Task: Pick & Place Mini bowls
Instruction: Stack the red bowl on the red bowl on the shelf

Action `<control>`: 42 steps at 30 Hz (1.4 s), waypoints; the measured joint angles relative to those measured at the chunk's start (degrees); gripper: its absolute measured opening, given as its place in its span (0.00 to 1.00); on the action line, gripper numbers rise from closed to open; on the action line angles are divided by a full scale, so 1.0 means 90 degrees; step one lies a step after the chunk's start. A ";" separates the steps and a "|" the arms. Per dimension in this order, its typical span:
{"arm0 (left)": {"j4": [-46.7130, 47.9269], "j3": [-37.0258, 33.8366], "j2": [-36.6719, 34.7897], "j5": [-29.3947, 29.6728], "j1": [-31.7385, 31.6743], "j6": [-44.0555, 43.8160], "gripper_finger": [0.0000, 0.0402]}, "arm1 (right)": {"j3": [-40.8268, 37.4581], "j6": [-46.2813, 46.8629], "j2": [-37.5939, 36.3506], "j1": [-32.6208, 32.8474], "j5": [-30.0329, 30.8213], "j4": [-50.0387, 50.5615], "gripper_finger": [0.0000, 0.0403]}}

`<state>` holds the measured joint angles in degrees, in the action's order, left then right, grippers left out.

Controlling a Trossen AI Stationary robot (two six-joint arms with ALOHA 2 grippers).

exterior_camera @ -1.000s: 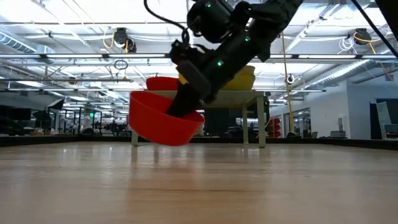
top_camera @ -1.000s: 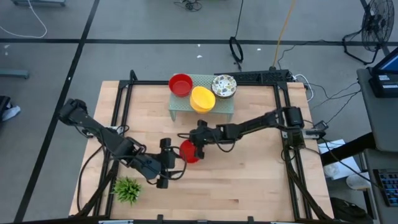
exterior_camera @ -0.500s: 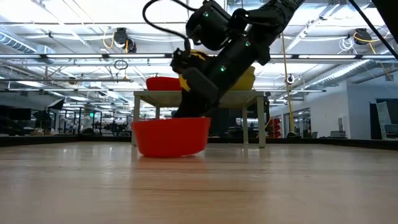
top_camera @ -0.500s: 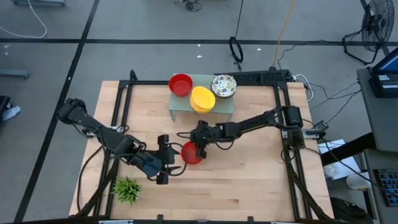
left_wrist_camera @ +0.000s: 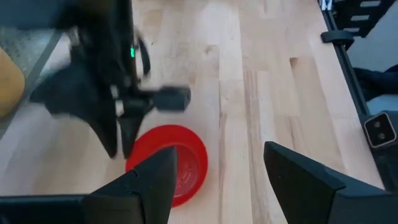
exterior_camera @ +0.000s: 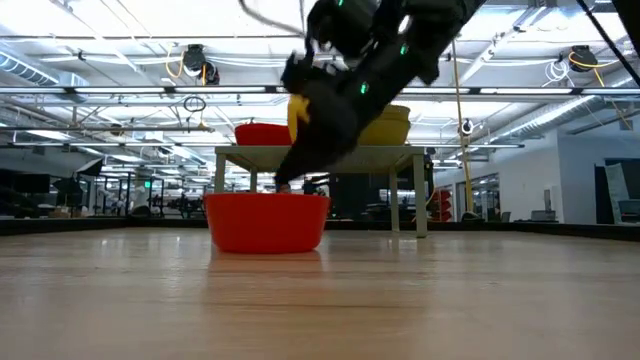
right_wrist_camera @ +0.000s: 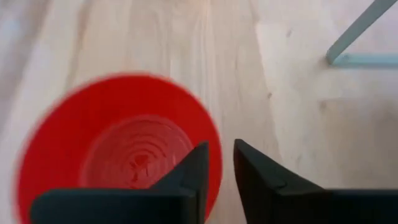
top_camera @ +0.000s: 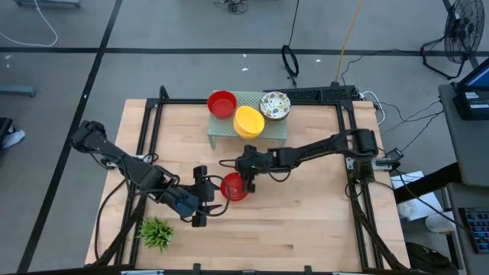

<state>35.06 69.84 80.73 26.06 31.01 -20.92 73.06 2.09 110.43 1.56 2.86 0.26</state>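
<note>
Setting down looks to be the step in hand: a red bowl (top_camera: 234,187) sits flat and upright on the wooden surface (top_camera: 306,221), its base fully down in the low view, with the right tool (top_camera: 246,180) at its far rim. In the right wrist view that tool's two fingers (right_wrist_camera: 186,171) stand only a narrow gap apart, just above the bowl's edge, and though the rim shows between them, I judge it has let go or is about to; nothing is clamped.

The left tool (top_camera: 202,195) waits just beside the same bowl on the opposite side, its fingers (left_wrist_camera: 155,180) spread wide and empty, pointed at the bowl.

Three more bowls rest on the pale green stand (top_camera: 271,128) at the far end of the surface: another red bowl (top_camera: 221,103), a yellow bowl (top_camera: 249,121) and a speckled bowl (top_camera: 275,105). A small green plant (top_camera: 157,231) stands well apart near the front left corner.

Next, the right tool probably needs to lift straight off the rim without dragging it. If the left arm is meant to take over, it should close on the near rim only once the right arm is clear, since the two tools are crowded around one small bowl.
</note>
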 joint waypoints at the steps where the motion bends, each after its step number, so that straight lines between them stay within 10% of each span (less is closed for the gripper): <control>1: 0.0007 0.0000 0.0000 -0.0005 -0.0019 -0.0086 0.61 | 0.0000 0.0000 -0.0142 0.0023 -0.0001 0.0089 0.20; 17: 0.0921 0.0000 0.0517 -0.0066 -0.0630 -0.1379 0.61 | 0.0000 0.0352 -0.3054 0.1200 0.0015 0.2738 0.32; 24: 0.0951 0.0000 0.1155 -0.0071 -0.1171 -0.1417 0.61 | -0.0156 0.0256 -0.4211 0.1764 0.1181 0.3343 0.34; 42: 0.1027 0.0000 0.2436 -0.1246 -0.2533 -0.1045 0.61 | -0.4652 0.0882 -0.7645 0.1853 0.1824 0.0571 0.34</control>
<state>44.30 69.84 102.65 14.85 8.22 -30.32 31.19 10.02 41.63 18.24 19.28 5.40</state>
